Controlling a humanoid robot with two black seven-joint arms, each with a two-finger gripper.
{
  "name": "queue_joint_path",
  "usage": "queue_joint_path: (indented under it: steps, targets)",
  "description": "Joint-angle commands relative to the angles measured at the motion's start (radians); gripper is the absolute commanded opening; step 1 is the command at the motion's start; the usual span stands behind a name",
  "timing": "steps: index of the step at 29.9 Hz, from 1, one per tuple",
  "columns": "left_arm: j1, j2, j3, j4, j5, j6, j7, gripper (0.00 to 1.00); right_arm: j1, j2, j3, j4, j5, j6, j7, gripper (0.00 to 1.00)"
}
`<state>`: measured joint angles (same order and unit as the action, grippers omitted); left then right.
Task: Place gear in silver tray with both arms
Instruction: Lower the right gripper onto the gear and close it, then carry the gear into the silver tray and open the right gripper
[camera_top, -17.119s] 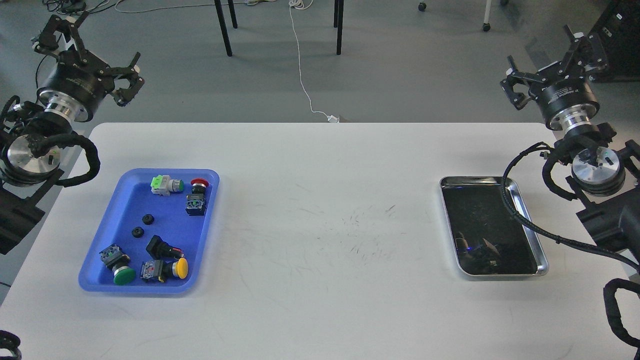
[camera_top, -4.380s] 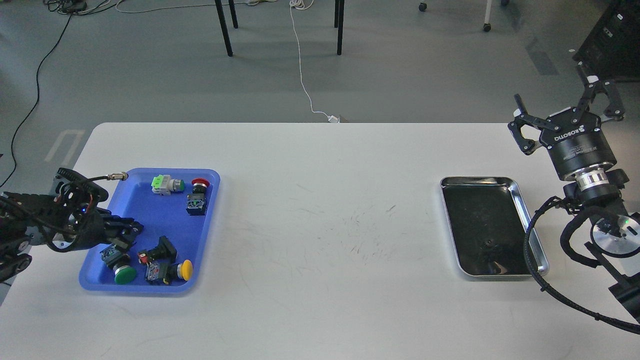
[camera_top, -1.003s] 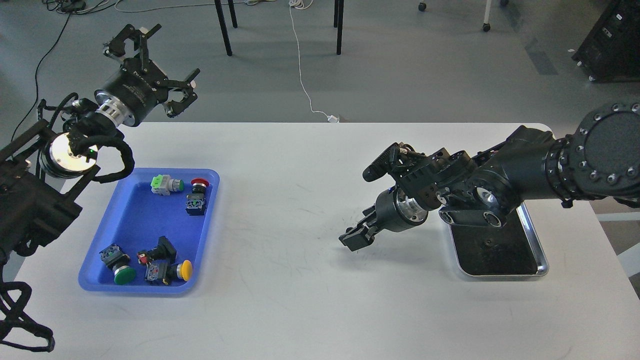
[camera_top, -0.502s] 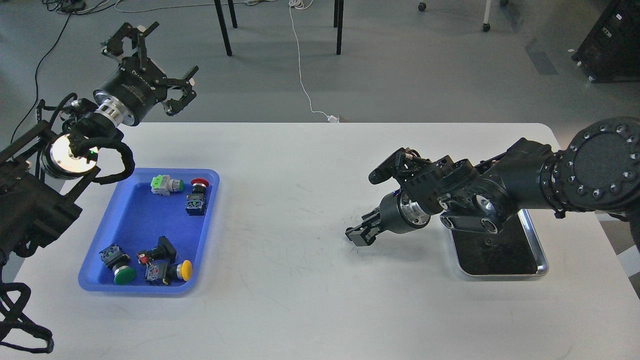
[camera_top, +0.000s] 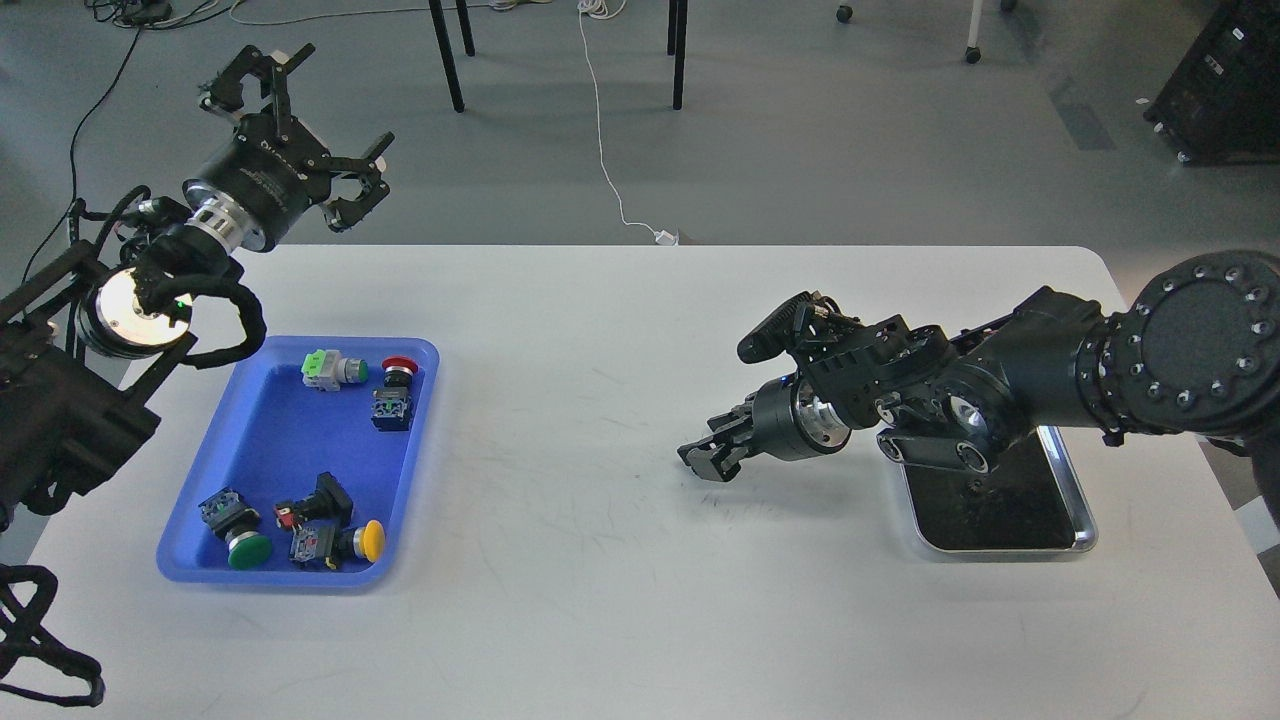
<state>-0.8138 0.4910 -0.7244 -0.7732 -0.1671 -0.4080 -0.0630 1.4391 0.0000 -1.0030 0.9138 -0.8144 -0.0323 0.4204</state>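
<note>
The silver tray (camera_top: 1086, 538) lies at the right of the white table, its far half hidden under my right arm. A small dark gear-like piece (camera_top: 972, 487) lies on its dark bottom. My right gripper (camera_top: 703, 461) is low over the middle of the table, left of the tray, with its fingers drawn together. I cannot see whether anything is between them. My left gripper (camera_top: 305, 110) is raised beyond the table's far left edge, open and empty.
A blue plastic tray (camera_top: 300, 581) at the left holds several push-button switches, including green (camera_top: 248, 550), yellow (camera_top: 366, 540) and red (camera_top: 400, 366) ones. Black chair legs (camera_top: 447, 55) and a white cable (camera_top: 603, 130) are on the floor beyond the table.
</note>
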Motion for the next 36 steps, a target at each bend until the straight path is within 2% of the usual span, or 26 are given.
queue_joint_path:
  steps: [1,5,23,31,36]
  targets:
    - [0.001,0.004,0.000,0.000,0.000,0.000,0.000,0.98,-0.012,0.000,0.015,-0.001,0.000,-0.017,0.018,0.51]
    - [-0.001,0.009,0.000,0.000,0.000,0.001,0.003,0.98,-0.017,0.000,0.015,-0.001,0.000,-0.032,0.041,0.51]
    - [-0.001,0.021,0.000,-0.003,0.000,0.006,0.003,0.98,-0.039,0.000,0.000,-0.012,-0.011,-0.031,0.043,0.47]
    - [-0.001,0.024,0.000,-0.003,0.000,0.006,0.002,0.98,-0.029,0.000,-0.022,-0.012,-0.015,-0.021,0.044,0.20]
    - [0.001,0.024,0.000,-0.003,0.000,0.006,0.002,0.98,-0.028,0.000,-0.035,-0.012,-0.017,-0.021,0.044,0.13]
